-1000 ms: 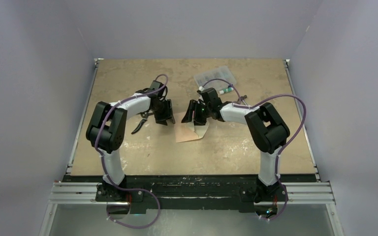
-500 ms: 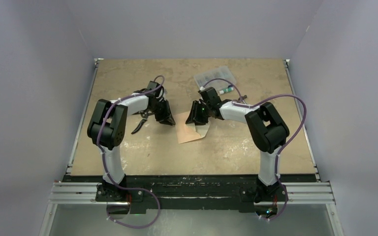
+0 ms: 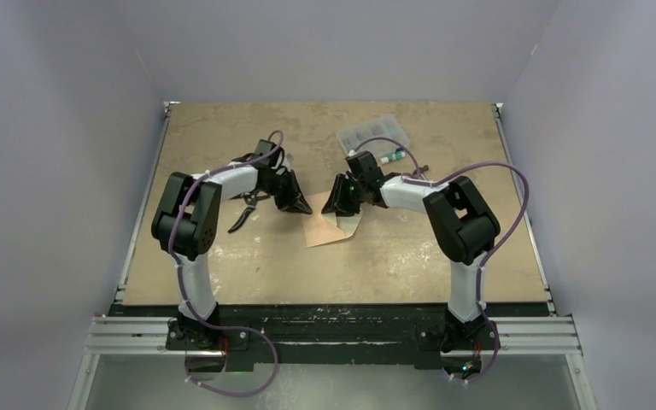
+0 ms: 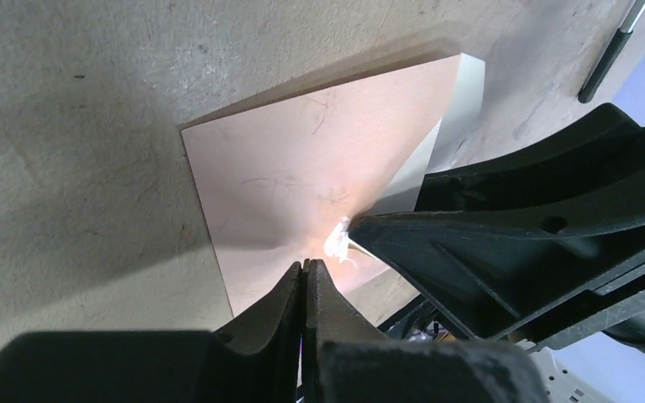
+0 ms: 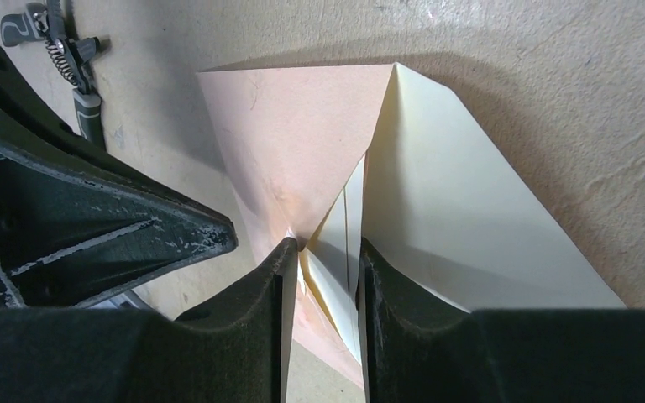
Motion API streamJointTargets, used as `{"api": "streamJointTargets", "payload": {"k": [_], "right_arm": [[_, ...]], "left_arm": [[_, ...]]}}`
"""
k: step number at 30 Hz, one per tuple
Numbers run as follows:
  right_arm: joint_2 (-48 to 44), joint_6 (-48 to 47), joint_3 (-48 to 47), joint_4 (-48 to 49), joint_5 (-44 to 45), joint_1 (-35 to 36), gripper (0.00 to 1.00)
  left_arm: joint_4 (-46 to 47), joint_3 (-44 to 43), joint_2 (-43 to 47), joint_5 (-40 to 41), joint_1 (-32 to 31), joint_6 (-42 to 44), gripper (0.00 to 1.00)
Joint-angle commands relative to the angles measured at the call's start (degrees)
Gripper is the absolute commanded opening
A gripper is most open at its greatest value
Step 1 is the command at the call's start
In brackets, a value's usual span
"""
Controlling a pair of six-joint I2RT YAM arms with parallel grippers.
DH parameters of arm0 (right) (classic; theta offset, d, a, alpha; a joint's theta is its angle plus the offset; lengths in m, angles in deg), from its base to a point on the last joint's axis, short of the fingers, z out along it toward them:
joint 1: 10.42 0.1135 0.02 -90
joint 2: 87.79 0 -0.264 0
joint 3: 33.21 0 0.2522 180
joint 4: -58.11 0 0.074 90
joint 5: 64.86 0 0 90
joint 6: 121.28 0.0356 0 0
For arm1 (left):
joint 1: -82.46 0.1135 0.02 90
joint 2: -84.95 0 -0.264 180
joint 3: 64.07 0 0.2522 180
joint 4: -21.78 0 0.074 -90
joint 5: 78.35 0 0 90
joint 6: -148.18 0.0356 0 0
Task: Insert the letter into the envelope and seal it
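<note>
One envelope lies mid-tabletop, its cream flap open. Two tools meet over it: the left tool is pinched fully closed at its salmon edge, and the right tool stands part open astride a cream fold.

An envelope lies flat near the middle of the table, its flap spread out to the right. The left gripper sits at the envelope's far left corner. The right gripper is just beside it over the far edge, with a paper fold between its fingers. A hand tool lies left of the left gripper. A clear plastic box and a pen lie behind the right gripper, toward the far edge.
</note>
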State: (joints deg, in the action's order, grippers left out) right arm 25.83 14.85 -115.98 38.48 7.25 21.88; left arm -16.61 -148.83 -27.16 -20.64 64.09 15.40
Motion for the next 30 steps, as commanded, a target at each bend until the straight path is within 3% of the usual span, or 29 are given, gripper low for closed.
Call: {"api": "streamJointTargets", "payload": {"k": [1,7,16,21,30], "right_arm": [[0.1,-0.4,0.8,1.1,0.1,-0.1,0.35],[-2.3,-2.1,2.8,5.4,-1.8,0.0,0.46],[-4.6,-4.2,1.3,-4.1,2.9,-0.3,0.57],[-4.5,-4.1,1.7,-4.4,3.2,-0.7,0.50],[-2.5,-3.7,3.1,-1.3,2.2,-0.7,0.25]], "left_arm": [[4.0,2.4,-0.8,-1.9,0.2,-1.2,0.00],[2.3,3.6,-5.2,3.1,0.1,2.3,0.00],[-1.3,2.8,-7.6,9.4,0.0,3.8,0.00],[-2.0,2.4,-8.0,10.0,0.0,4.1,0.00],[-0.7,1.8,-7.4,6.7,0.0,4.2,0.03]]}}
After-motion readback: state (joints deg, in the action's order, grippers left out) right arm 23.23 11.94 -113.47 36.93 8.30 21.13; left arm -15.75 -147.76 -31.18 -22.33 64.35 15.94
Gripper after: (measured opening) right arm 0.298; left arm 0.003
